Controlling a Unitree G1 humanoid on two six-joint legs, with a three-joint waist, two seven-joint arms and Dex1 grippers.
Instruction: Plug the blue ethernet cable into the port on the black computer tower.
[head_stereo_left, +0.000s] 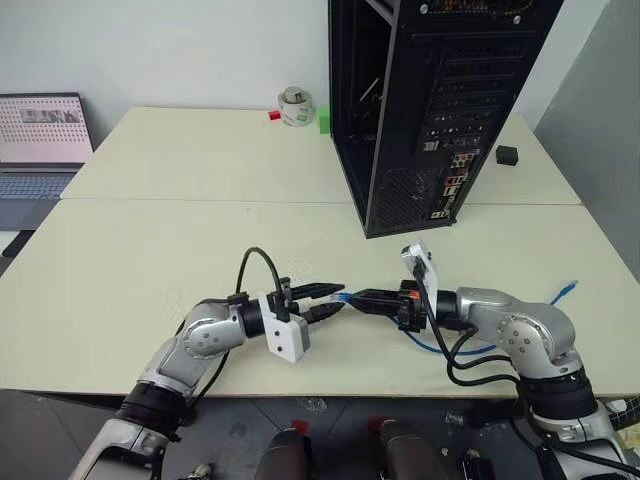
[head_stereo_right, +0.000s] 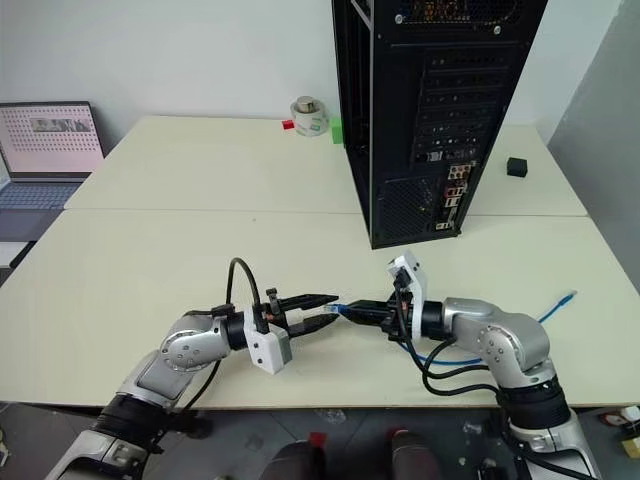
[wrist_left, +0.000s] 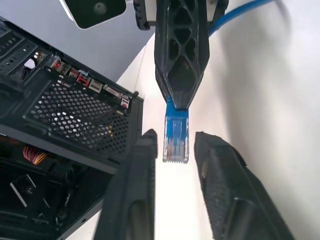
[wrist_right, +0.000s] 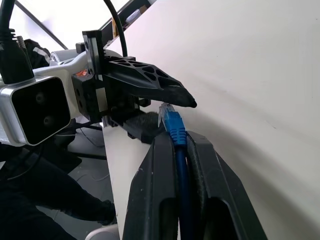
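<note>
My right gripper (wrist_right: 177, 137) is shut on the blue ethernet cable (wrist_right: 179, 172), just behind its plug (wrist_left: 176, 140). The plug sticks out toward my left gripper (head_stereo_left: 335, 300). In the left wrist view the plug sits between the left fingers (wrist_left: 137, 185), which stand apart with a gap on each side. Both grippers meet well above the table near its front edge. The cable trails off right across the table to its far end (head_stereo_left: 567, 291). The black computer tower (head_stereo_left: 440, 90) stands behind, its rear connector panel (head_stereo_left: 452, 188) facing me; the port is too small to pick out.
A small black box (head_stereo_left: 507, 154) lies right of the tower. A tape roll (head_stereo_left: 296, 106), a red piece (head_stereo_left: 273, 115) and a green block (head_stereo_left: 324, 120) sit at the back. An open laptop (head_stereo_left: 40, 140) is at far left. The cream table (head_stereo_left: 180, 240) spreads wide to the left.
</note>
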